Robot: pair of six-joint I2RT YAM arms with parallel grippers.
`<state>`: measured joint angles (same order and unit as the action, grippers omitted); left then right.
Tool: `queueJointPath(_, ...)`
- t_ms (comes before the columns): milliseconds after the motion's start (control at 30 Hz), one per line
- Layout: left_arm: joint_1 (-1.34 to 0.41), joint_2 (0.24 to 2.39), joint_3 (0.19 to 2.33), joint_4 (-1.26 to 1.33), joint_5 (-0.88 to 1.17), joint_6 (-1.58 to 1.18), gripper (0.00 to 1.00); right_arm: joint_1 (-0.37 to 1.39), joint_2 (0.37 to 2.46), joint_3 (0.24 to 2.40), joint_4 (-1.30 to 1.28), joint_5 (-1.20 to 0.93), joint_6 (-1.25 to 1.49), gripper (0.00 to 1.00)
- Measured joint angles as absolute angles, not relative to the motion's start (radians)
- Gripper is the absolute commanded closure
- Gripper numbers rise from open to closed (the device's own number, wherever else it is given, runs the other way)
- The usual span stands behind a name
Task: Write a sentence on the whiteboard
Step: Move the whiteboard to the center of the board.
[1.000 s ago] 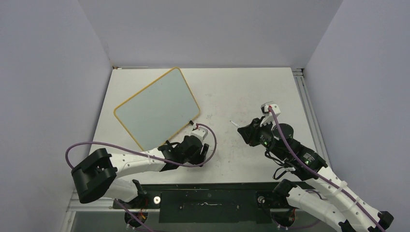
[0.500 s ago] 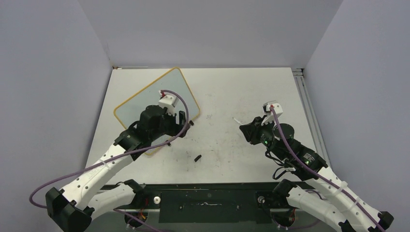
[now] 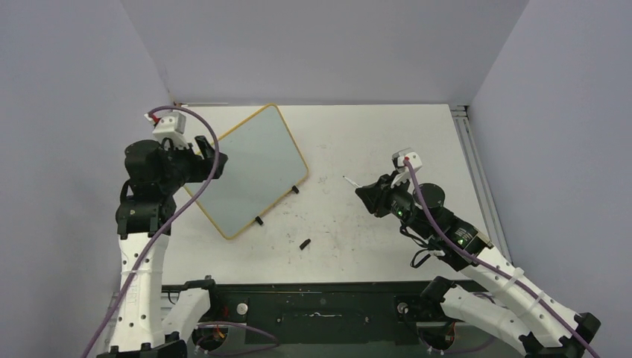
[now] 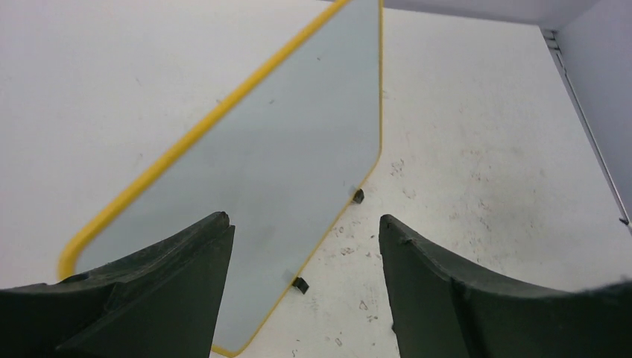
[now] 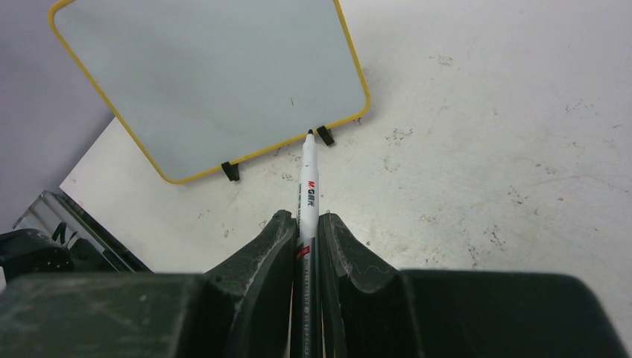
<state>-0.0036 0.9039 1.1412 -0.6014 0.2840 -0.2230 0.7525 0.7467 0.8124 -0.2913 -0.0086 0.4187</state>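
Observation:
The whiteboard, pale grey with a yellow rim and small black feet, lies tilted at the table's back left. Its face is blank, and the sentence is not written yet. My left gripper hovers over the board's left edge. It is open and empty, with the board showing between its fingers. My right gripper is right of the board and shut on a white marker. The uncapped black tip points at the board's near right corner, above the table.
A small black marker cap lies on the scuffed white table, in front of the board. Grey walls close in the left, back and right sides. A metal rail runs along the table's right edge.
My left arm has swung from the table's front centre up to the board's left edge, its jaws opening wider and leaving the cap on the table. The right gripper has shifted slightly left with the marker.

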Motion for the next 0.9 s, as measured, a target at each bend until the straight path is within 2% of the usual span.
queueJointPath(300,0.341,0.852,1.131,-0.593,0.393,-0.229,0.29,0.813,0.796,0.812,-0.233,-0.039,0.396,0.95)
queueJointPath(467,0.41,0.813,1.063,-0.561,0.386,-0.233,0.28,0.853,0.828,0.812,-0.206,-0.049,0.377,0.95)
queueJointPath(667,0.507,0.788,0.882,-0.461,0.427,-0.272,0.27,0.872,0.886,0.812,-0.117,-0.087,0.374,0.95)
queueJointPath(900,0.53,0.789,0.791,-0.365,0.51,-0.311,0.28,0.872,0.908,0.812,-0.04,-0.12,0.364,0.95)
